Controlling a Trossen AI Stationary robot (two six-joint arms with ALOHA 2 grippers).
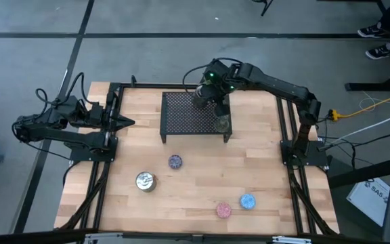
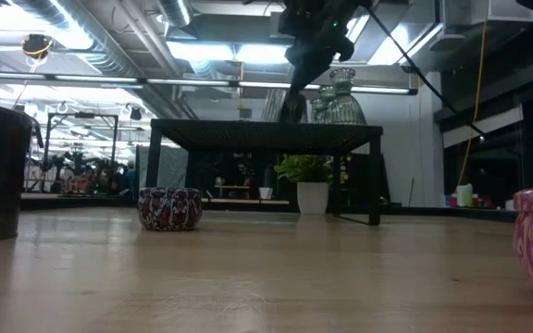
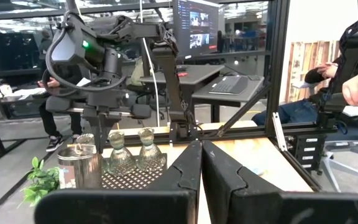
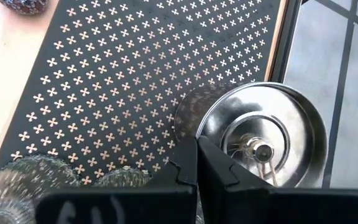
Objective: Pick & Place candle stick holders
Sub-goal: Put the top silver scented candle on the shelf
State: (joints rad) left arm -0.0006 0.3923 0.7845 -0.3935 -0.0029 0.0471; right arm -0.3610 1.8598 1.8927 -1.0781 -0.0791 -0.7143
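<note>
A black mesh rack stands at the table's far middle. My right gripper is over the rack's far edge, shut at a shiny silver holder that stands there. It also shows in the left wrist view. Olive-green glassy cups stand on the rack's right near corner. On the bare table stand a second silver holder, a purple one, a pink one and a blue one. My left gripper waits shut at the table's left edge. My right gripper comes from above, fingers pointing down, and meets the silver holder at its rim on the side toward the rack's middle. The fingers seem to pinch the thin wall, one inside and one outside. The holder stands upright on the rack's top.
A small green plant in a white pot stands behind the rack. Black frame posts run along both side edges of the table. People sit in the room beyond the right edge. Bare wood lies between the rack and the loose holders.
</note>
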